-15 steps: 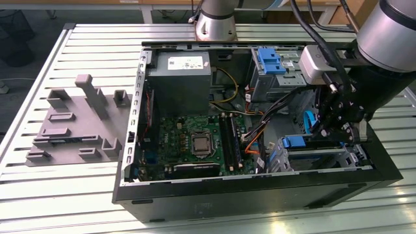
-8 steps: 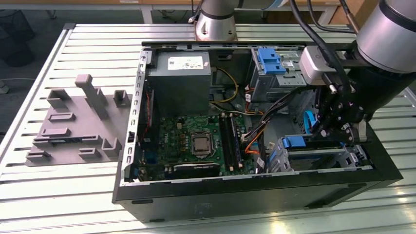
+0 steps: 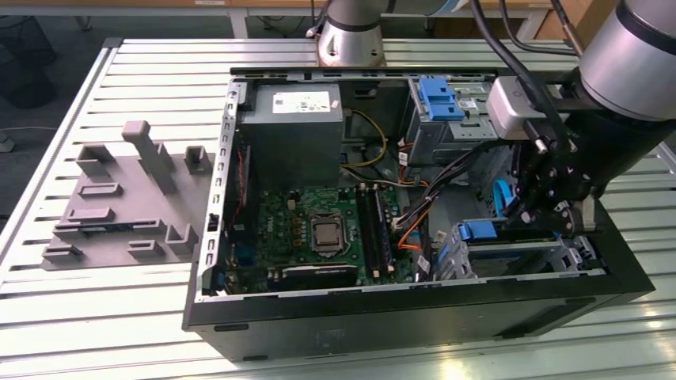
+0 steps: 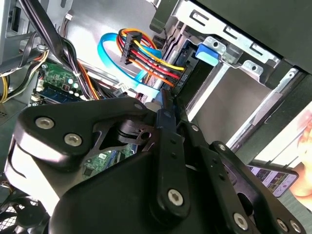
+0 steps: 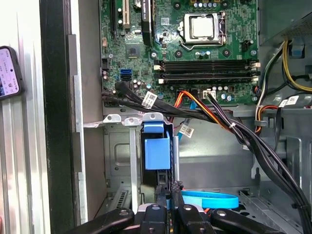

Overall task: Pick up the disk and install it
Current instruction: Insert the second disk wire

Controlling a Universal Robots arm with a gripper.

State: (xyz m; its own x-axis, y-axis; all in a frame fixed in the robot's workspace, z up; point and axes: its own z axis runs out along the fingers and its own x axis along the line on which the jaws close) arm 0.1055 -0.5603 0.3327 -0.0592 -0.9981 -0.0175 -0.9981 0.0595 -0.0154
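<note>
Down in the open black computer case (image 3: 423, 317) on the slatted metal counter (image 3: 138, 317), the arm's black gripper (image 3: 541, 218) hangs over the grey sheet-metal drive cage (image 3: 528, 257) at the exterior view's right. The disk, a flat silver-grey hard drive with blue plastic side rails (image 5: 157, 146), sits on edge in that cage, showing mostly its blue end. The fingers (image 5: 160, 202) look pressed together just beside that blue end, and I can't make out anything pinched between them. From the way it stands, the disk's long axis runs down into the bay, with the blue end facing out toward the green motherboard (image 5: 195, 48) and the bundle of black, orange and red cables (image 5: 214, 117). I'd reckon the disk is stiff and fairly hefty for its size, with slick metal faces and delicate insides, so no knocks. The blue rails or the narrow edges look the safest hold, well clear of the connector end.
</note>
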